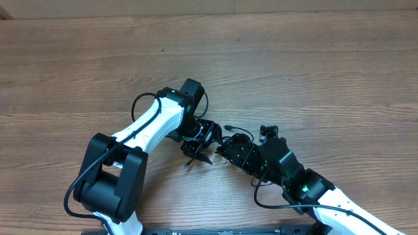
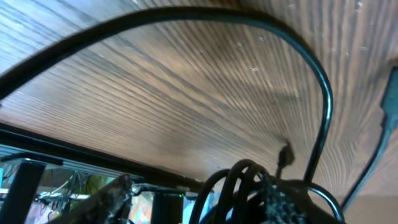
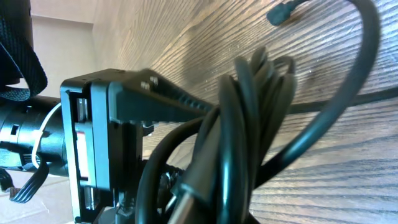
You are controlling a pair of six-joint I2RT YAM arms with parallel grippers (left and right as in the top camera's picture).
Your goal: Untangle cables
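The cables (image 1: 210,136) hang in a tight black knot above the wooden table between both grippers. My left gripper (image 1: 198,145) reaches into the knot from the left. In its wrist view the left gripper (image 2: 193,202) stands open, with coiled cables (image 2: 239,186) against its right finger (image 2: 283,202). One cable loop (image 2: 186,15) arches high overhead, and a small plug (image 2: 285,154) hangs by it. My right gripper (image 1: 226,151) comes from the right, shut on the cables. Its wrist view is filled by the cable bundle (image 3: 249,124), which hides the right gripper (image 3: 205,202). A loose plug (image 3: 280,14) lies beyond.
A black plug end (image 1: 228,127) sticks out behind the knot and another tip (image 1: 188,166) points toward the front. The left arm's own thick wire (image 1: 140,104) loops beside its wrist. A black rail (image 1: 215,230) runs along the table's front edge.
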